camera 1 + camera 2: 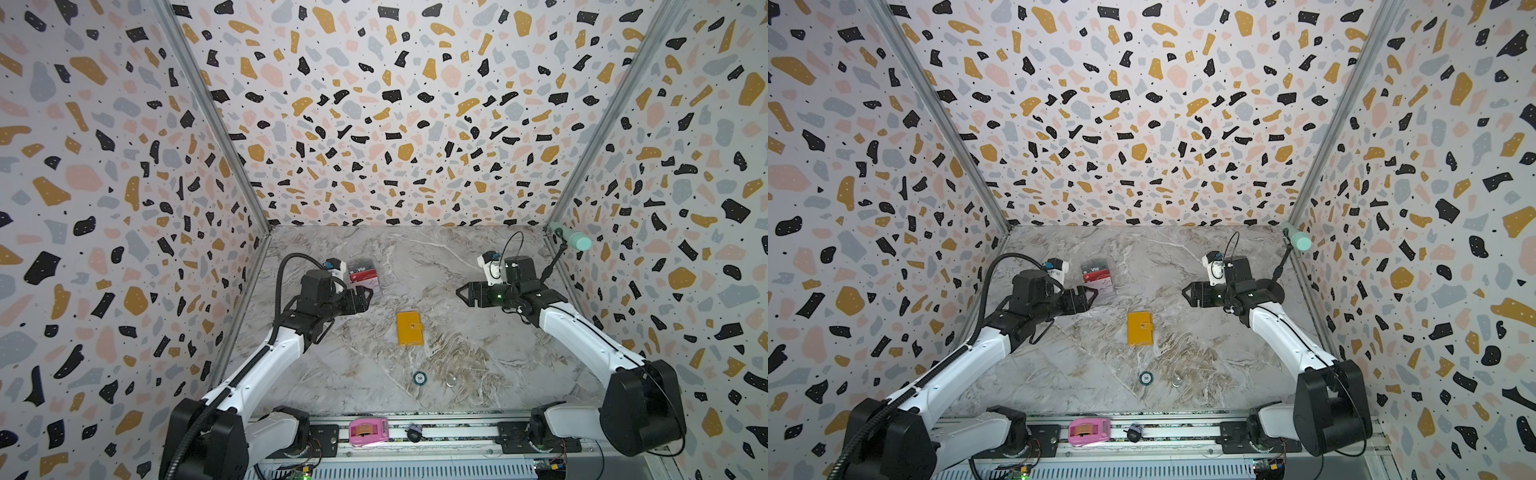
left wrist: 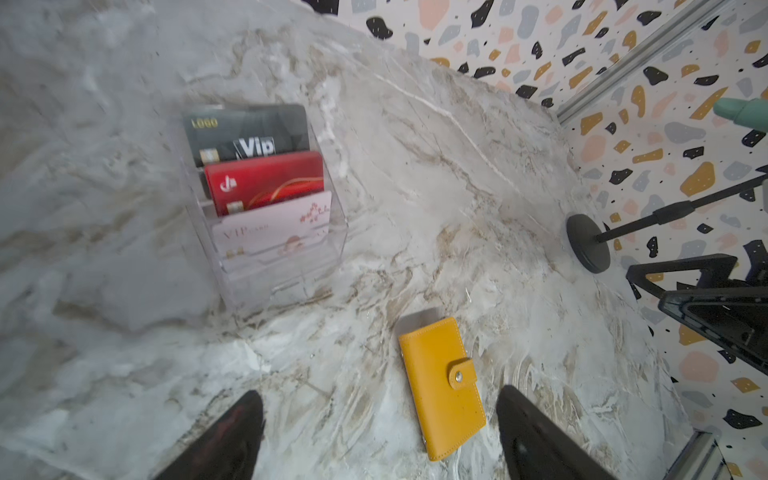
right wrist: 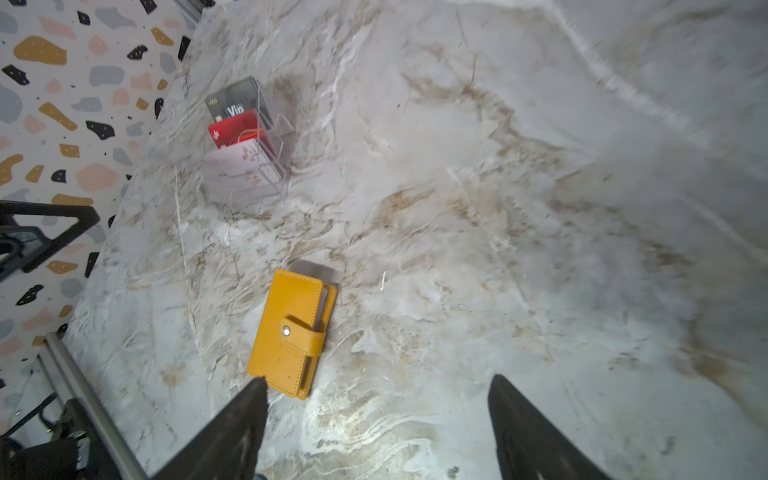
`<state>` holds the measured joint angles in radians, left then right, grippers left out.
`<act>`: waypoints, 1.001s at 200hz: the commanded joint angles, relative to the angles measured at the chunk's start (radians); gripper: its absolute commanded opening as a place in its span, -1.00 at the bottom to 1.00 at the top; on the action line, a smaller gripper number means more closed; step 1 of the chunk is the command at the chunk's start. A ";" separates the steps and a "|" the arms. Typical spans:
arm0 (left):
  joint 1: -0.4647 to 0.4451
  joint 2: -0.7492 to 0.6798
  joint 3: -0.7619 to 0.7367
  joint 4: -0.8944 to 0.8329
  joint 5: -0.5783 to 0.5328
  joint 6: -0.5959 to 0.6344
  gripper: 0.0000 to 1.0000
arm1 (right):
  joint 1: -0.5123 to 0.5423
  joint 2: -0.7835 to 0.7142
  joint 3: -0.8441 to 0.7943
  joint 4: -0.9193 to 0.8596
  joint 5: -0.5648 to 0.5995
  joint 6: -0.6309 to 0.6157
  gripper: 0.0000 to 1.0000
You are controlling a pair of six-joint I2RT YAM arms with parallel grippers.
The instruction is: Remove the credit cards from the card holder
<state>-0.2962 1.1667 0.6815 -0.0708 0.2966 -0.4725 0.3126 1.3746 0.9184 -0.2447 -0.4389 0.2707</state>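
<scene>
While L claw [image 1: 369, 298] & R claw [image 1: 461, 296] hang spread, empty, mustard-yellow card holder [image 1: 409, 328] lies shut, tab [image 2: 461, 374] snapped.

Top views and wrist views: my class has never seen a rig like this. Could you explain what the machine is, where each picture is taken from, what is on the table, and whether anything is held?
This is a robot with two arms fixed at the near edge of a marble-look table. Each arm ends in a two-fingered tool. Both top views come from one camera head above, looking down on the whole scene. Each wrist view comes from a camera on one arm, looking past that arm's own fingers. On the table are a yellow wallet, snapped shut, and a clear stand holding three cards: black, red and pale. The left tool and the right tool are both open and hold nothing.
</scene>
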 commanded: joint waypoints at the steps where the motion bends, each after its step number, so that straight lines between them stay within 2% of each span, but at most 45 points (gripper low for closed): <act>1: -0.034 0.016 -0.046 0.093 0.014 -0.071 0.77 | 0.044 0.037 0.040 -0.034 -0.035 0.008 0.61; 94: -0.265 0.212 -0.096 0.277 -0.058 -0.217 0.55 | 0.132 0.188 0.003 0.071 -0.102 0.064 0.32; 200: -0.307 0.351 -0.144 0.440 -0.008 -0.305 0.35 | 0.224 0.328 -0.004 0.188 -0.138 0.147 -0.07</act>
<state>-0.5934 1.4986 0.5602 0.2844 0.2573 -0.7525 0.5163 1.6848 0.9154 -0.0849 -0.5583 0.3962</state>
